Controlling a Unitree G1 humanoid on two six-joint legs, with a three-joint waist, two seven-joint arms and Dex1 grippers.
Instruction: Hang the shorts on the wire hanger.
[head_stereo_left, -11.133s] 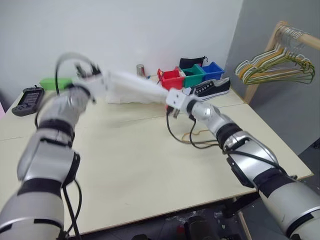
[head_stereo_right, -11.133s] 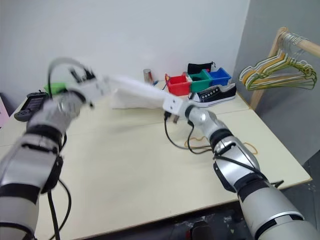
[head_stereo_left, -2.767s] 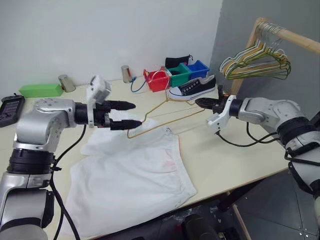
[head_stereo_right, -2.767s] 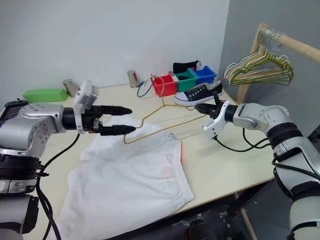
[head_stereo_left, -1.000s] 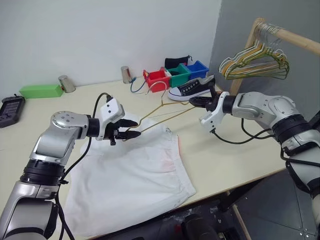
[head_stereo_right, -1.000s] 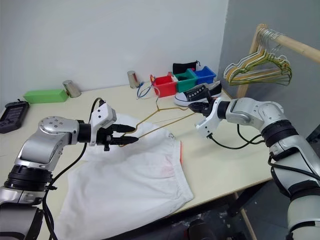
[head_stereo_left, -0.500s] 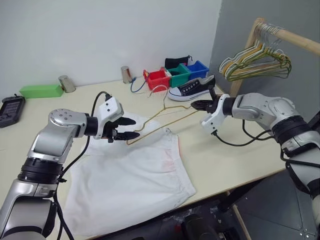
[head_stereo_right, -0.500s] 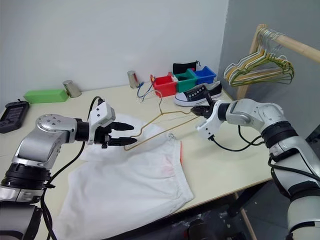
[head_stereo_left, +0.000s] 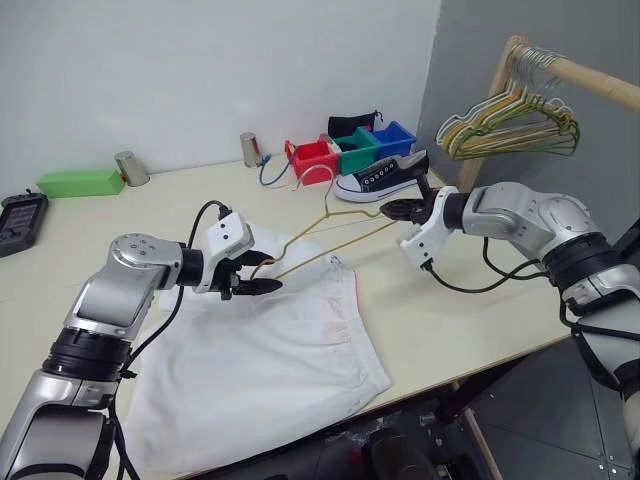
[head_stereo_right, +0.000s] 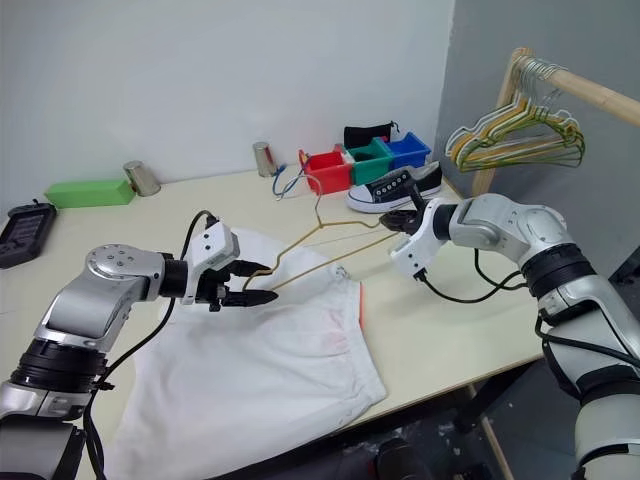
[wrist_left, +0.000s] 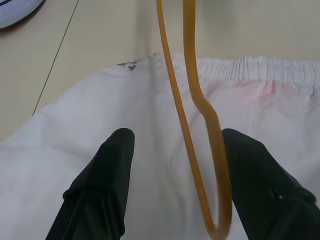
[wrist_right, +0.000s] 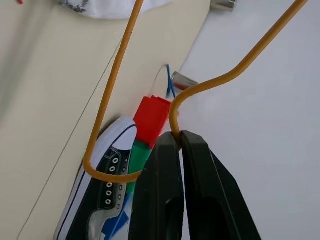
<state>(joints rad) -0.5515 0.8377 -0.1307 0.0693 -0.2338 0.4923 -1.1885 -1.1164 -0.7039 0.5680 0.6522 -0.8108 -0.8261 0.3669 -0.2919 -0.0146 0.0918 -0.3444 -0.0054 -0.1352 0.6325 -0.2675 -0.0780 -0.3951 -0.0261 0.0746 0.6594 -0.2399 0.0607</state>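
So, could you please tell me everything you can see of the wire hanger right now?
The wire hanger is one thin yellow-orange wire bent into a triangle, with a pale hook rising near the red bin. It is held tilted above the table. The right hand is shut on one end corner. The other end loop reaches over the white shorts, between the open fingers of the left hand, which do not grip it.

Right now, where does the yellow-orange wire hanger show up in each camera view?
Left eye: the wire hanger runs from the left claw to the right claw, above the shorts.
Right eye: same span, mid-picture.
Left wrist: its looped end sits between the open fingers, over the shorts' cloth.
Right wrist: its corner is pinched at the fingertips.
Shared landmark: the black-and-white sneaker.
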